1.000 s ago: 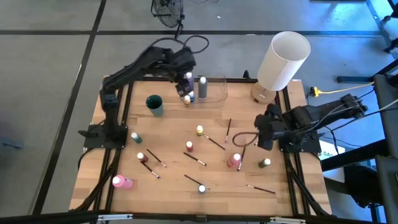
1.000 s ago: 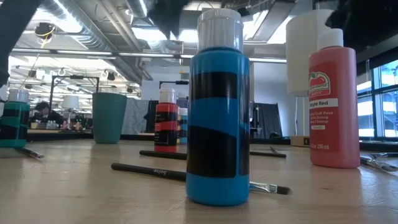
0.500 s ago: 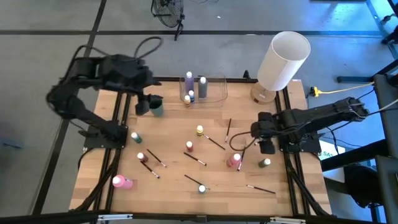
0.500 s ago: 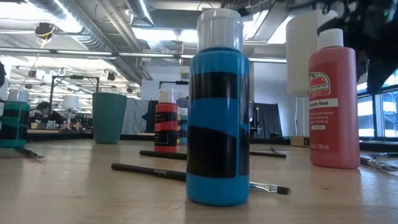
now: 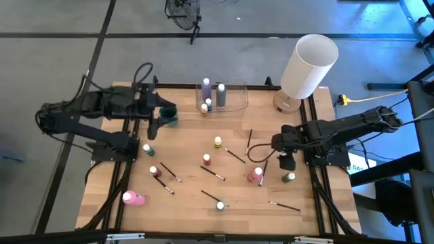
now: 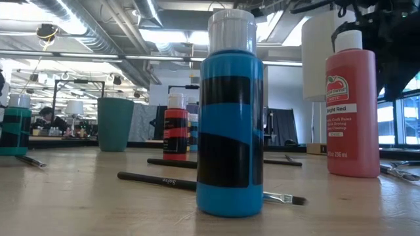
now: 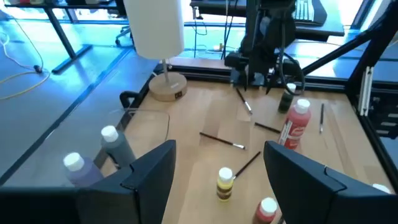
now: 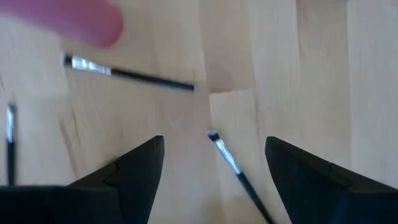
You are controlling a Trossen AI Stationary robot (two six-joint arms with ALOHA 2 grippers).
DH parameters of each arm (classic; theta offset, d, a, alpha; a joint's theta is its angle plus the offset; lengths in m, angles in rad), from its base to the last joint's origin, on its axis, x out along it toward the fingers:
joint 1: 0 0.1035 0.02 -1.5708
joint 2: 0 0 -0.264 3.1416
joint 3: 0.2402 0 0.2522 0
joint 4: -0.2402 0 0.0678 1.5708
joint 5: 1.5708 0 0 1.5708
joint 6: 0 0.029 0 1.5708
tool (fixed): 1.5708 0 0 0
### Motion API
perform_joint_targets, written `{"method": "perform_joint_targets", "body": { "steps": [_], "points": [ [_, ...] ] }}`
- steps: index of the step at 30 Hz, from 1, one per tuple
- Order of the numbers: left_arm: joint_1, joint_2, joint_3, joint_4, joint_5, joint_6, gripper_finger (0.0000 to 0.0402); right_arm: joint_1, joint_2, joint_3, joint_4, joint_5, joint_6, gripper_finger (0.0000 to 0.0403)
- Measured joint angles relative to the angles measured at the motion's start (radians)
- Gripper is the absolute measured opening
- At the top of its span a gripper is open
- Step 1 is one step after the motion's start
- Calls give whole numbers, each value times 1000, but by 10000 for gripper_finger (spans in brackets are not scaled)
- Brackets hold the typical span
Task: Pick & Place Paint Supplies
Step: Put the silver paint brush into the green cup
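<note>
Paint bottles stand about the wooden table: yellow (image 5: 218, 142), red (image 5: 206, 159), a large pink-red one (image 5: 255, 175), dark green (image 5: 289, 177), blue (image 5: 220, 205). A pink one (image 5: 132, 198) stands upright. Thin dark brushes (image 5: 212, 173) lie flat among them. My right gripper (image 5: 285, 161) points down, open, its fingers on either side of one brush's bristle end (image 8: 217, 142) without touching it. My left gripper (image 5: 157, 123) is open and holds nothing, drawn back by the teal cup (image 5: 168, 114), and looks across the table (image 7: 219, 152).
At the far edge, a clear container (image 5: 230, 98) holds a lilac bottle (image 5: 206, 87), a grey bottle (image 5: 221, 91) and smaller ones. A large white cylinder (image 5: 308, 64) stands at the far right. A black frame (image 5: 319, 196) borders the table.
My left gripper has pulled back from the clear container toward the table's left edge, rising a little and tipping up toward level; it now sits by the teal cup. My right gripper has come down toward the table beside the pink-red bottle, tipping steeper. No bottle or brush on the table has moved.
</note>
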Motion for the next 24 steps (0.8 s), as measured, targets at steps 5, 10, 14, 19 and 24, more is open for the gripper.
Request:
{"method": "perform_joint_targets", "body": {
  "steps": [5,10,14,19,24],
  "points": [
    [0,-67,-110,94,64,3,239,0,0,-7,87,0,15,284],
    [0,-111,-213,156,153,8,239,0,0,-7,149,1,10,284],
    [0,-143,-310,207,178,39,239,0,0,-7,135,3,11,284],
    [2,-179,-396,242,105,78,239,0,0,-7,54,75,-18,284],
    [0,-201,-454,328,105,107,239,0,0,-7,-4,117,-23,284]
  ]
}}
